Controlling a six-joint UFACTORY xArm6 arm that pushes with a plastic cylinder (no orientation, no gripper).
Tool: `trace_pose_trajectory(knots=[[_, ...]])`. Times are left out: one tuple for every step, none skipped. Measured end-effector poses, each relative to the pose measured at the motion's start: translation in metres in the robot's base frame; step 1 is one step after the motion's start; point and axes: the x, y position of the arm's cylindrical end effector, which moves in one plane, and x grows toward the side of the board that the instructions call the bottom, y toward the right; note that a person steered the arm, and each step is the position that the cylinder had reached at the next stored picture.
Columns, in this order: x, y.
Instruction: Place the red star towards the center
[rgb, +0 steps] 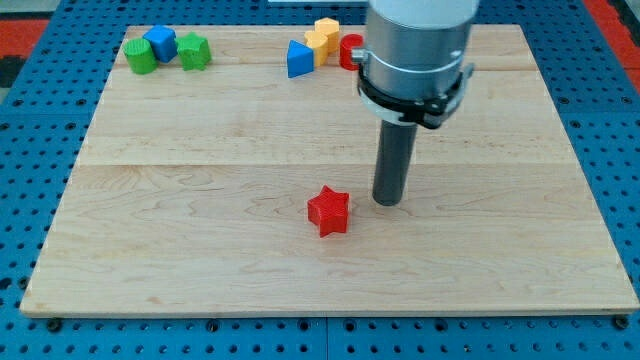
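The red star (328, 211) lies on the wooden board (200, 250), a little below the board's middle. My tip (388, 203) stands on the board just to the view's right of the star and slightly above it, with a small gap between them. The arm's grey body rises from the rod toward the view's top.
At the view's top left are a green block (140, 57), a blue block (159, 42) and another green block (194, 51). At the top middle are a blue block (298, 60), a yellow block (322, 36) and a red block (350, 50), partly hidden by the arm.
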Motion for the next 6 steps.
trace_pose_trajectory(knots=[[0.04,-0.022],[0.026,-0.059],[-0.047,-0.064],[-0.057,-0.056],[-0.002,-0.022],[0.023,-0.074]])
